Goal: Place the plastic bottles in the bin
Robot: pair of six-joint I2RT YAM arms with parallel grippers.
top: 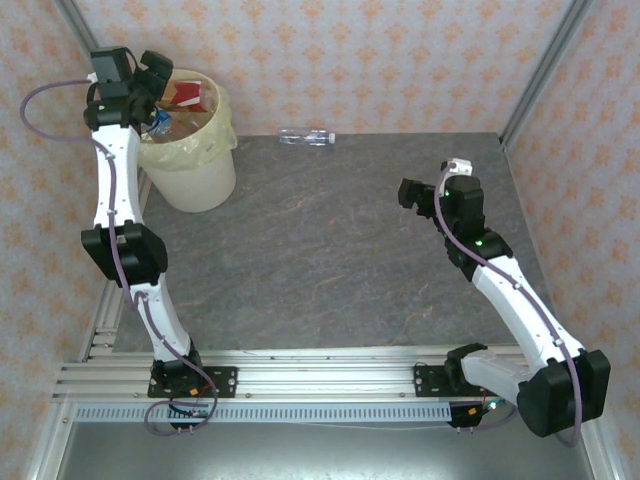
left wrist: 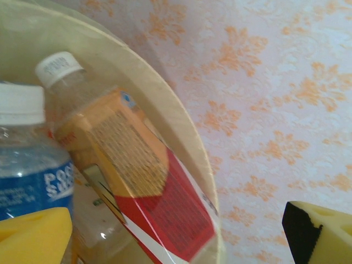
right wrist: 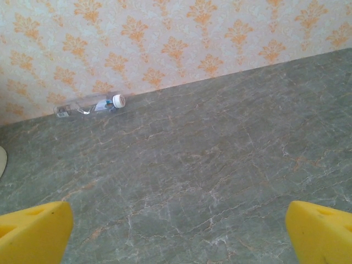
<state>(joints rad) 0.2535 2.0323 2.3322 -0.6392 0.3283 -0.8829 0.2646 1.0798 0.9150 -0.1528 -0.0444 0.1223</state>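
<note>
One bin (top: 200,178), one loose bottle (top: 303,137)

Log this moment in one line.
left gripper open over cream-white round bag-lined bin | right gripper open, empty | clear white-capped plastic bottle lying on grey table by wall | labelled bottles in bin

Bottles (top: 185,97) in bin (top: 197,182) far left; lone bottle (top: 303,137) by back wall (top: 380,60)

Bright, even light, soft shadows; left wrist close-up slightly blurred.
</note>
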